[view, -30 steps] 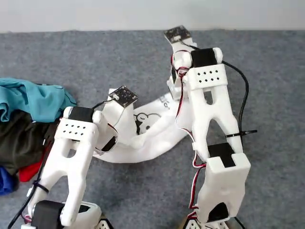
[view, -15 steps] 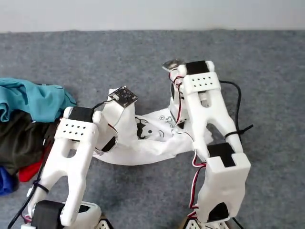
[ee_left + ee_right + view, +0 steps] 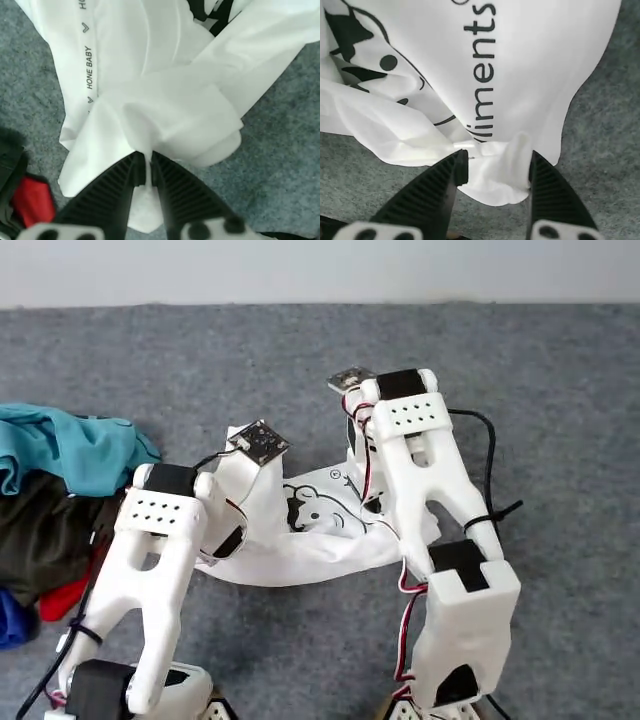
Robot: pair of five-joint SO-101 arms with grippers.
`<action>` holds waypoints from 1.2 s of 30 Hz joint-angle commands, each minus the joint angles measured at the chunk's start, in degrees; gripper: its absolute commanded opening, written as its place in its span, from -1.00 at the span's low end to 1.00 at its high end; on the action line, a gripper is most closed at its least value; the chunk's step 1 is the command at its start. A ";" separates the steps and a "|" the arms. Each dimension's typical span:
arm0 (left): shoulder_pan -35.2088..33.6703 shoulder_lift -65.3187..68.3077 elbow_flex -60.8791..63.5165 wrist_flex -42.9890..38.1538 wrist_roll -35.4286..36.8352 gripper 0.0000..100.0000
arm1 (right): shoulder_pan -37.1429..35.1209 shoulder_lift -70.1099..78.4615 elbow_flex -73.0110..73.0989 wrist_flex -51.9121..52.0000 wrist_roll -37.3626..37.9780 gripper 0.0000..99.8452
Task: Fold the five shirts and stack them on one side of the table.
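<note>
A grey, carpet-like table (image 3: 560, 360) runs back to a plain pale wall (image 3: 300, 270).

The left arm (image 3: 160, 540) and right arm (image 3: 435, 475) are showing white shells dotted with holes, black motor blocks (image 3: 172, 480), and red and black cables (image 3: 372, 455); ribbed black fingers (image 3: 107, 197) are tipping both.

A crumpled white cotton shirt (image 3: 300, 558) is displaying a black cartoon print (image 3: 312, 510), its lettering too small to read from the high view. The left wrist view is showing a line of small black capitals (image 3: 89, 67) along the fabric. The right wrist view is showing larger black lowercase letters (image 3: 485, 75) beside the drawing.
</note>
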 commanded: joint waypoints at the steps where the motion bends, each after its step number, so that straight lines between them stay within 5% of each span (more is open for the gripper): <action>1: -0.35 -1.67 0.13 -0.53 -0.53 -0.97 | 0.48 -2.07 0.88 1.71 -0.18 -0.60; 7: -0.35 -1.67 0.13 -0.53 -0.53 -0.97 | 3.12 -2.07 9.05 -4.79 0.09 -0.63; 16: -0.35 -1.67 0.13 -0.53 -0.53 -0.97 | 7.16 -2.68 16.79 -12.00 0.26 -0.99; 24: -0.44 -2.20 -1.01 -0.53 -0.53 -0.97 | 7.16 -11.30 15.91 -12.53 2.90 -0.98; 31: -3.43 -2.20 -23.16 -0.53 -0.09 -0.97 | 8.57 -24.75 8.62 -16.13 2.64 -0.98; 36: -8.09 -2.20 -43.30 -0.35 6.68 -0.97 | 12.70 -32.40 1.93 -16.57 2.90 -0.98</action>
